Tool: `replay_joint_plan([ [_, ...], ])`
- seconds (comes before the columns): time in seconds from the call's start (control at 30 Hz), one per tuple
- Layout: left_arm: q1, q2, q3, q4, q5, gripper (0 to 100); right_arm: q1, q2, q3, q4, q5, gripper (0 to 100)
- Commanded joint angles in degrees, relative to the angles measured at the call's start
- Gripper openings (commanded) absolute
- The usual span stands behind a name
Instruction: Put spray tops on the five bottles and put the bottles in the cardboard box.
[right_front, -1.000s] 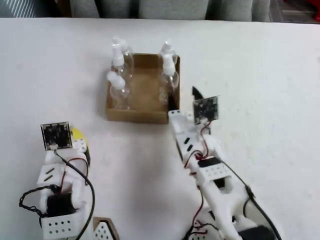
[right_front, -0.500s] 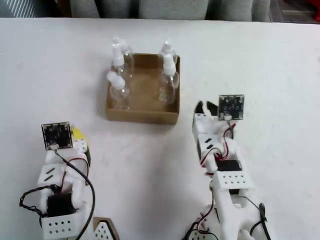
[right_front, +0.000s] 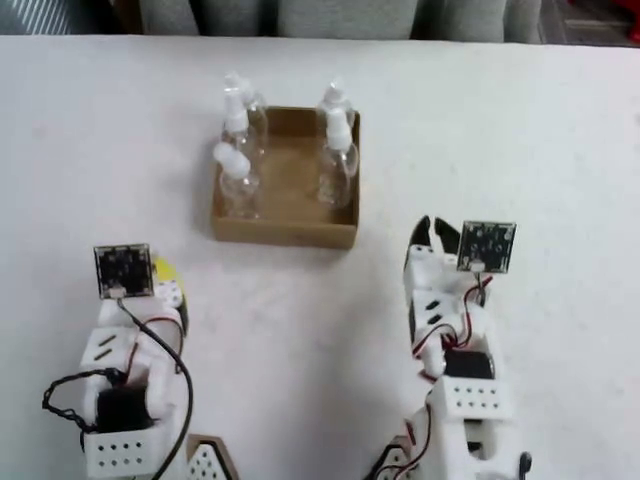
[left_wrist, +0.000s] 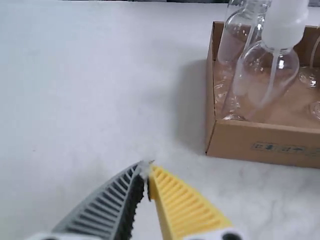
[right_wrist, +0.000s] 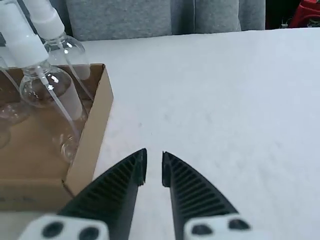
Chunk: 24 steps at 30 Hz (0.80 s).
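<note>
So here's the table right now. The shallow brown cardboard box (right_front: 285, 233) sits on the white table (right_front: 520, 120) at about 12 o'clock from both arms, toward the far edge. The clear plastic bottles (right_front: 335, 165) stand upright inside it, and each one I can make out has a white spray top (right_front: 338, 120) on. Two stand along the box's 3 o'clock wall, one behind the other. The rest are bunched along the 9 o'clock wall, one near the front (right_front: 236, 185) and the others up at the 11 o'clock corner. I count at least four. That far corner cluster overlaps too much for me to be sure of a fifth.

The left gripper (right_front: 168, 280), the one with a grey and a yellow ribbed finger, sits low over the table at roughly 7 o'clock from the box, well apart from it. In the left wrist view its (left_wrist: 148, 175) two tips are pressed together with nothing between them, and the box's near wall (left_wrist: 260, 142) and a bottle (left_wrist: 265, 75) show up ahead.

The right gripper (right_front: 430, 230), with two black ribbed fingers, is at about 4 o'clock from the box, near its front corner but not touching. In the right wrist view it (right_wrist: 153, 165) has a narrow gap between the tips and holds nothing. The box's side wall (right_wrist: 92, 135) is just beside it, with a bottle (right_wrist: 47, 87) right behind that wall.
</note>
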Motion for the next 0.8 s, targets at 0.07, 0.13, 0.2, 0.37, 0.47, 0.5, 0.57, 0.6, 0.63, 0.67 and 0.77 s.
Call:
replay_joint_plan([
  [0.07, 1.01, -0.22, -0.18, 0.18, -0.7, 2, 0.48, -7.25, -0.18, 9.1, 0.18, 1.5],
  [0.13, 1.01, -0.22, -0.18, 0.18, -0.7, 2, 0.48, -8.66, -0.09, 11.91, 0.18, 1.5],
  [0.2, 1.01, -0.22, -0.18, 0.18, -0.7, 2, 0.48, -9.98, -0.09, 15.43, 0.35, 1.5],
  [0.37, 1.1, -0.22, -0.18, 0.26, -0.7, 2, 0.48, -14.2, -0.09, 22.2, 0.7, 1.5],
  [0.47, 1.1, -0.22, -0.18, 0.26, -0.7, 2, 0.13, -18.95, -0.09, 27.3, 0.7, 1.5],
  [0.5, 1.1, -0.22, -0.18, 0.44, -0.7, 2, 0.13, -20.88, 0.0, 29.05, 0.7, 1.5],
  [0.57, 1.27, -0.22, -0.18, 1.05, -0.7, 2, 0.13, -24.84, 0.7, 31.96, 0.7, 1.5],
  [0.6, 1.89, -0.22, -0.18, 1.05, -0.7, 2, 0.13, -27.03, 1.85, 32.48, 0.7, 1.5],
  [0.63, 2.59, -0.22, -0.18, 1.58, -0.7, 2, 0.04, -29.23, 3.52, 32.48, 0.79, 1.5],
  [0.67, 3.47, -0.22, -0.18, 2.37, -0.7, 2, 0.04, -31.43, 5.36, 31.96, 0.88, 1.5],
  [0.77, 6.11, -0.22, -0.18, 4.48, -0.7, 2, -0.04, -37.85, 8.18, 34.59, 3.43, 1.5],
])
